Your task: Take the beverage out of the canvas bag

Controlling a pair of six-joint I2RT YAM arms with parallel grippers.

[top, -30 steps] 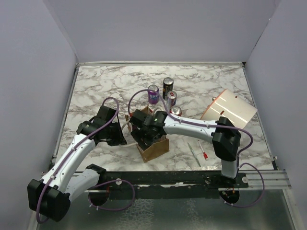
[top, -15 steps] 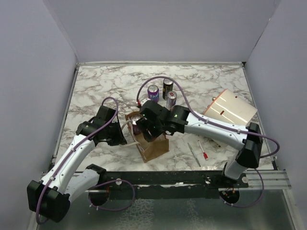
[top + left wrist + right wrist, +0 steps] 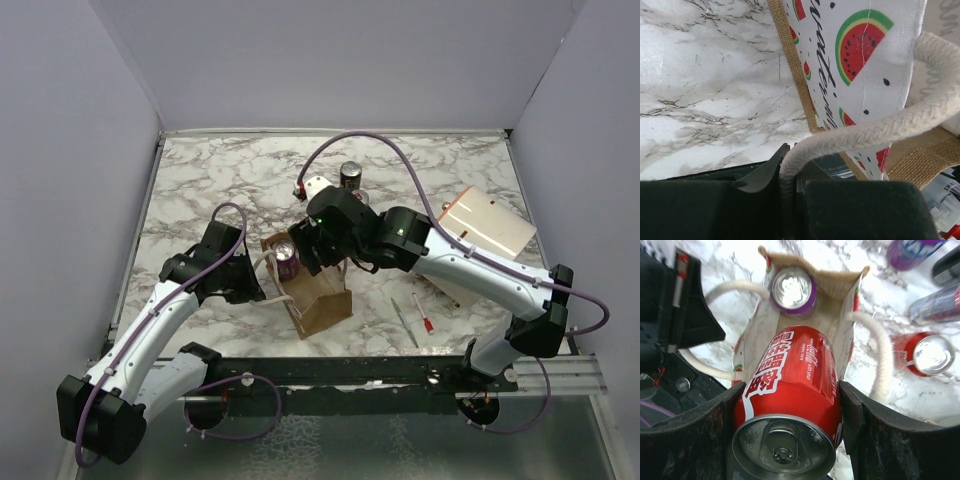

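Observation:
The canvas bag [image 3: 322, 302] stands open near the table's front, tan with white rope handles; its watermelon-print side shows in the left wrist view [image 3: 860, 45]. My left gripper [image 3: 788, 185] is shut on one rope handle [image 3: 865, 132], at the bag's left side [image 3: 252, 288]. My right gripper [image 3: 790, 415] is shut on a red Coca-Cola can [image 3: 795, 385] and holds it above the bag's opening [image 3: 835, 325]; in the top view it [image 3: 318, 250] hides the can. A purple can [image 3: 792, 287] still stands inside the bag [image 3: 287, 257].
On the table behind the bag are a purple can [image 3: 912, 250], a black can [image 3: 350, 175], a silver-blue can [image 3: 935, 302] and a red can [image 3: 922, 355]. A cream cylinder with red lines [image 3: 485, 225] lies at the right. Two pens [image 3: 405, 320] lie right of the bag.
My right gripper has risen out of the bag with the red can and moved slightly back. The purple can inside the bag has come into view. The left gripper has held still.

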